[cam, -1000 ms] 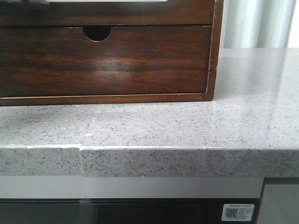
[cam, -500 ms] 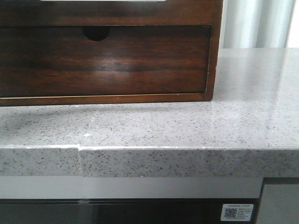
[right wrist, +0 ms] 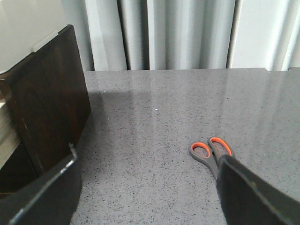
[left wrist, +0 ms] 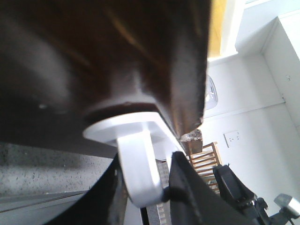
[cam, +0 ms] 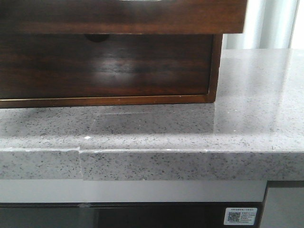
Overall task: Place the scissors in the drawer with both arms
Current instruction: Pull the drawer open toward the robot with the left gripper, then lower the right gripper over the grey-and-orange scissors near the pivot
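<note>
You are looking at the wide dark brown glossy wooden drawer (cam: pixel 123 16) jutting out above the notched drawer front (cam: pixel 104 64) of the wooden cabinet, overhanging the speckled grey stone countertop (cam: pixel 190 128). The grey scissors with orange-lined handle loops (right wrist: pixel 210 154) are lying flat on that countertop, well apart from the cabinet, on its right.

They are likely handling as a light, rigid, slim thing lying low on a slick surface, so you are best pinching across the handle shanks just beyond the loops.

The left gripper (left wrist: pixel 157 187) is showing dark fingers either side of a white curved part under the drawer; whether it is clamping you cannot tell. The right gripper (right wrist: pixel 150 187) is standing wide apart, holding nothing. A right finger is covering the scissor blades, and the drawer's interior is out of sight.
</note>
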Available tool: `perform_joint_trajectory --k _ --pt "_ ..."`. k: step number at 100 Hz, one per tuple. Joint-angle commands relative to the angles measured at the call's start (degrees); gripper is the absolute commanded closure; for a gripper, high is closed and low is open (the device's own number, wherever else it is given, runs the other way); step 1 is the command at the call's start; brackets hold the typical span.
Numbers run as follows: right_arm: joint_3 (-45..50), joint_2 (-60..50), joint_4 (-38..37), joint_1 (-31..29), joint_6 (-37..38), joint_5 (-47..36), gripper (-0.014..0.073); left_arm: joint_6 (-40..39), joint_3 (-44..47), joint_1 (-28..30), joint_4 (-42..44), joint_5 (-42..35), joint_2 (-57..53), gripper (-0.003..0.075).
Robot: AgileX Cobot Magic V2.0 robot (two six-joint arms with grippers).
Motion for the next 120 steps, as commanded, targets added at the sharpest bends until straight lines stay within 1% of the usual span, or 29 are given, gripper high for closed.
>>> perform_joint_trajectory --k 1,14,17,24,31,35,38,43,48,51,68,82,93,101,104,110,120 --pt "-1.84 1.0 -0.08 0.17 -0.11 -4.9 0.0058 5.76 -1.08 0.12 -0.59 5.29 -4.23 0.0713" --pt "-1.84 1.0 -0.08 0.17 -0.11 -4.9 0.0058 5.63 -0.35 0.12 0.36 3.3 -5.72 0.0702" --pt "-1.84 1.0 -0.08 0.17 -0.11 -4.79 0.0058 5.63 -0.35 0.12 0.46 3.3 -5.72 0.0691" --pt "-1.84 1.0 -0.08 0.17 -0.11 -4.43 0.0058 5.63 -0.35 0.12 0.68 2.9 -5.72 0.0638" --pt "-1.84 1.0 -0.08 0.17 -0.11 -4.18 0.0058 5.63 -0.35 0.12 1.47 2.69 -5.72 0.056" --pt "-1.84 1.0 -0.08 0.17 -0.11 -4.06 0.0058 5.63 -0.35 0.12 1.86 2.69 -5.72 0.0491" --pt "-1.84 1.0 -0.08 0.17 -0.11 -4.06 0.0058 5.63 -0.35 0.12 2.0 2.69 -5.72 0.0459" --pt "-1.84 1.0 -0.08 0.17 -0.11 -4.06 0.0058 5.63 -0.35 0.12 2.6 2.69 -5.72 0.0379" --pt "-1.84 1.0 -0.08 0.17 -0.11 -4.06 0.0058 5.63 -0.35 0.12 4.12 2.69 -5.72 0.0328" --pt "-1.84 1.0 -0.08 0.17 -0.11 -4.06 0.0058 5.63 -0.35 0.12 4.82 2.69 -5.72 0.0312" --pt "-2.17 1.1 -0.29 0.17 -0.11 -3.55 0.0058 5.63 -1.86 1.15 11.77 2.31 -5.72 0.0313" --pt "-4.8 3.22 -2.64 0.17 -0.11 0.01 0.0058 1.26 -4.72 3.3 20.89 2.31 -7.41 0.0313" --pt "-8.93 7.3 -5.38 0.17 0.0 5.68 0.0058 -4.72 -8.19 5.86 32.24 2.19 -10.7 0.0313" --pt "-12.71 11.37 -6.86 0.17 0.91 10.67 0.0059 -9.25 -11.5 5.96 41.19 0.86 -12.83 0.0313" --pt "-13.82 13.06 -7.59 0.17 1.78 12.1 0.0058 -11.29 -13.09 5.39 44.7 0.73 -13.25 0.0313" --pt "-15.89 17.12 -8.5 0.17 3.16 15.01 0.0058 -12.83 -15.95 3.88 49.84 0.73 -13.39 0.0313" --pt "-18.11 23.64 -8.77 -0.39 3.61 18.46 0.0058 -17.37 -21.62 0.7 60.24 0.73 -13.48 0.0313"
